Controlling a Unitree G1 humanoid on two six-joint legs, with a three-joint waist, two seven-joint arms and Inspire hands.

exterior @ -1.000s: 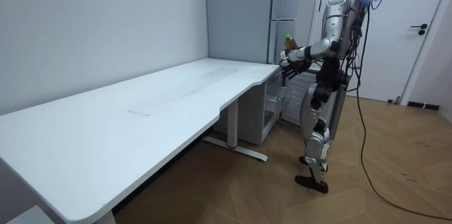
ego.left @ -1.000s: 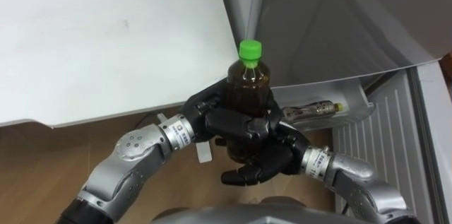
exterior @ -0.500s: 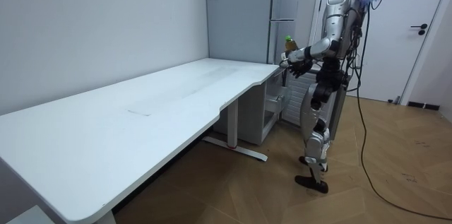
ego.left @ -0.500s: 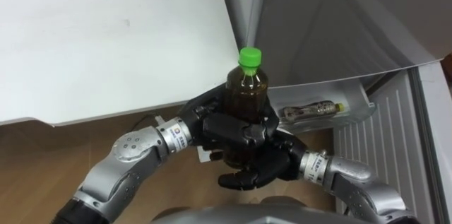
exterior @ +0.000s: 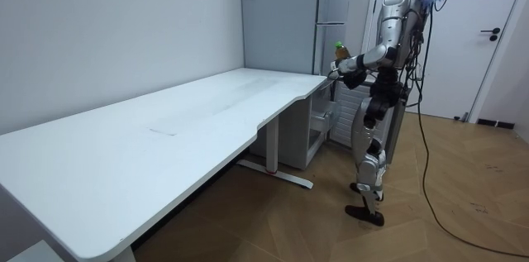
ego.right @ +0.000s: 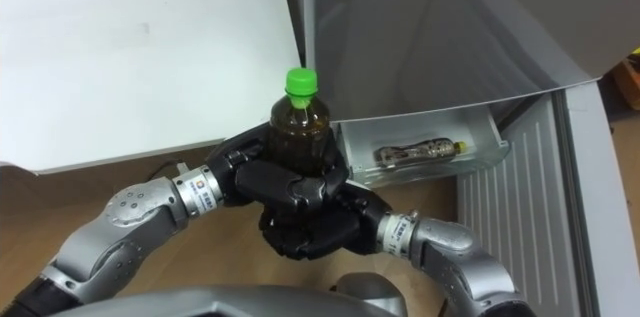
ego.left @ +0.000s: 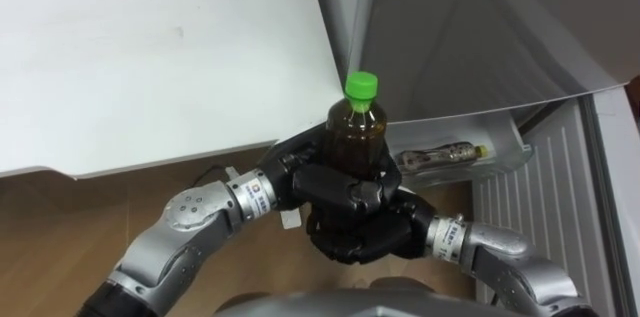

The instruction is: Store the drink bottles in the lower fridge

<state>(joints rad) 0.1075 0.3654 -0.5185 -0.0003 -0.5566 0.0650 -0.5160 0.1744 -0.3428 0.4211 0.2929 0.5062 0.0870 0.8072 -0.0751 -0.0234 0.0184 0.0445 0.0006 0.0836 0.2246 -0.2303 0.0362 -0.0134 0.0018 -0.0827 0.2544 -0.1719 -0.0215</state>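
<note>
Your left hand (ego.left: 292,175) and right hand (ego.left: 368,237), fingers wrapped round the green-capped bottle (ego.left: 357,129), its lower half hidden.

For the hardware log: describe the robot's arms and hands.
Both arms are silver-grey metal with rounded, jointed casings: left arm, right arm. The left hand and right hand are glossy black, each with a white printed band at the wrist.
</note>
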